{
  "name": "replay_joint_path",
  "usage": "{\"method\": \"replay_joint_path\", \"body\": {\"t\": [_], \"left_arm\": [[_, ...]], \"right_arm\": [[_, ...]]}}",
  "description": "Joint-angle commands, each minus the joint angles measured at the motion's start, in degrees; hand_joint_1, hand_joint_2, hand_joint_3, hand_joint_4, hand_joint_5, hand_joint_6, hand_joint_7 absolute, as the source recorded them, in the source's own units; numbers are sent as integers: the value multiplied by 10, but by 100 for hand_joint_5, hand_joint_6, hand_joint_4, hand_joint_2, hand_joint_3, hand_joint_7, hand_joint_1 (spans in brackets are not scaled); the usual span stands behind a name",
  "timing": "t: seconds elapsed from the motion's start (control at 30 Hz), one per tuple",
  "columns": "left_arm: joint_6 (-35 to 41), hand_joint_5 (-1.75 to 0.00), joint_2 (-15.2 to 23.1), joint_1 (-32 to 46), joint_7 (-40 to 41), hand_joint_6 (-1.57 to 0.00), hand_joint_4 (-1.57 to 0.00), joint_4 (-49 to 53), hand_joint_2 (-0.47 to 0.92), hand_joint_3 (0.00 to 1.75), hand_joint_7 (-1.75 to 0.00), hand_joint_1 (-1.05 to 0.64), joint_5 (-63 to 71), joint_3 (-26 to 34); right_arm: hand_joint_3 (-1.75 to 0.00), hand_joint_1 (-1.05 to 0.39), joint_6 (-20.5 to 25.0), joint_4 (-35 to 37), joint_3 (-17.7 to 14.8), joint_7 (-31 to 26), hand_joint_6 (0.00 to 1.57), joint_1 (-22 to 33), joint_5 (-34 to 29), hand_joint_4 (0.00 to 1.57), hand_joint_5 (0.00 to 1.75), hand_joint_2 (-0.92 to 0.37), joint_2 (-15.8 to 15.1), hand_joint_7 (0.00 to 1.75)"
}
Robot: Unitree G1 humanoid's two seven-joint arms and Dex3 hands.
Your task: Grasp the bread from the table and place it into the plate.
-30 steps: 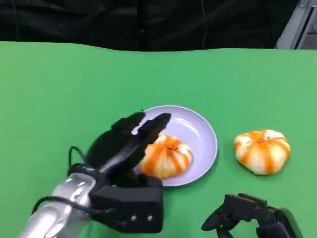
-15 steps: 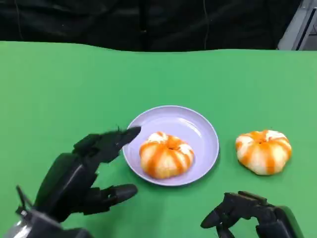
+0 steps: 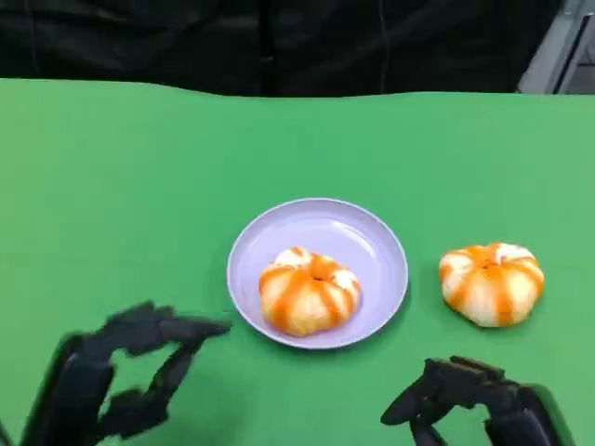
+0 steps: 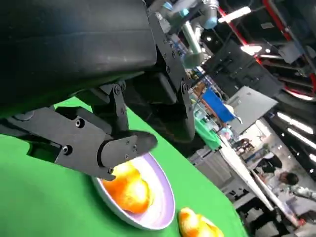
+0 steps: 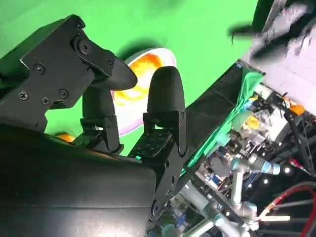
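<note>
Head view: one bread (image 3: 310, 293) already sat in the plate (image 3: 372, 243), ahead of and inboard from the left hand (image 3: 121, 376), which held nothing, fingers apart and clear of the plate rim. Second bread (image 3: 492, 282) lay on the table (image 3: 139, 167) just ahead of the right hand (image 3: 465, 401), beside the plate, not touching it. Right hand held nothing; fingers looked loosely curled, some gap between them. Bread looked soft, light, rounded, glazed in orange stripes, so likely squashy and maybe a bit slick. My call: take it low across the widest part from both sides, with light pressure, not on the domed top, where fingers could slide or dent it.
</note>
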Motion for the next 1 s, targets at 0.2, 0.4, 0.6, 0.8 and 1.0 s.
{"method": "replay_joint_path", "body": {"t": [0.2,0.4,0.6,0.8,1.0], "left_arm": [[58,-171,-29,61,-67,-86,-90,-65,30,151,-151,13,-82,15],[82,-175,-48,69,-83,-78,-87,-86,34,144,-158,9,-88,30],[88,-175,-60,71,-93,-77,-85,-89,34,141,-159,5,-86,39],[94,-175,-72,71,-101,-77,-86,-90,34,141,-159,4,-85,41],[98,-174,-77,68,-117,-80,-87,-88,35,140,-156,4,-97,41]], "right_arm": [[-124,-5,-31,-6,-8,10,86,20,38,79,136,-35,-21,103],[-126,-6,-32,-12,-10,14,84,27,38,78,138,-34,-19,105],[-125,-7,-29,-14,-9,16,84,30,40,78,139,-35,-17,106],[-124,-7,-26,-19,-12,21,83,33,42,77,139,-35,-19,106],[-123,-6,-28,-16,-14,21,83,30,40,78,138,-35,-18,106]]}}
